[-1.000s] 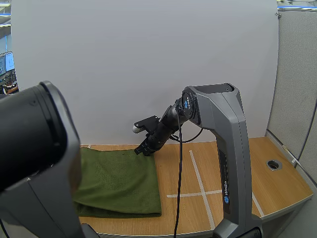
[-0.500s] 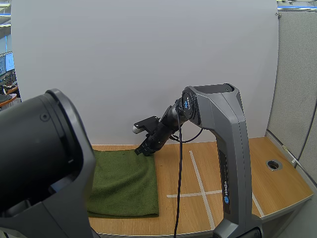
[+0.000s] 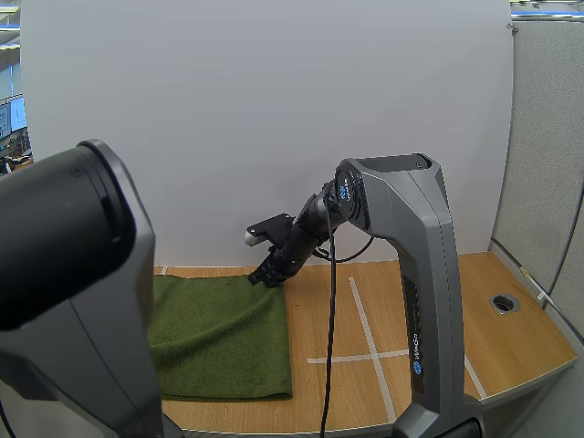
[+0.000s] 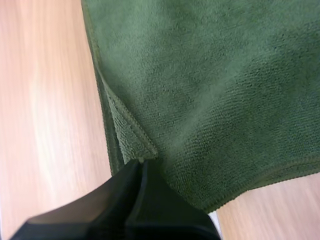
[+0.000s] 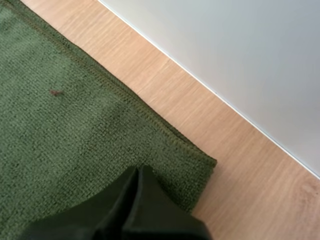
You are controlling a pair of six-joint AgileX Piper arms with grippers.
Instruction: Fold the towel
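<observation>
- my left arm (image 3: pixel 68 292) rose large and dark over the towel's left side and hid that part of the cloth in the high view.
- the left gripper (image 4: pixel 141 162) had its two black fingers clenched together into one dark wedge. its tip sat at the towel's edge, right where a small turned-over flap of hem ended. whether any cloth was nipped between the tips could not be told.
- the towel (image 3: pixel 228 338) was dark green. it lay flat on the wooden table (image 3: pixel 520 351), with a second layer showing along its edges.
- the right gripper (image 5: pixel 137 170) was at the towel's far right corner. its fingers were also pressed into a single wedge with nothing seen between them, and the tip was over the cloth just inside that corner.
- white tape lines (image 3: pixel 367 333) formed a cross on the wood just to the right of the towel.
- my right arm (image 3: pixel 415 274) stood to the right of the towel, beyond the tape, and its forearm reached back towards the towel's far corner.
- a round hole (image 3: pixel 504 302) sat in the wood well to the right of the towel.
</observation>
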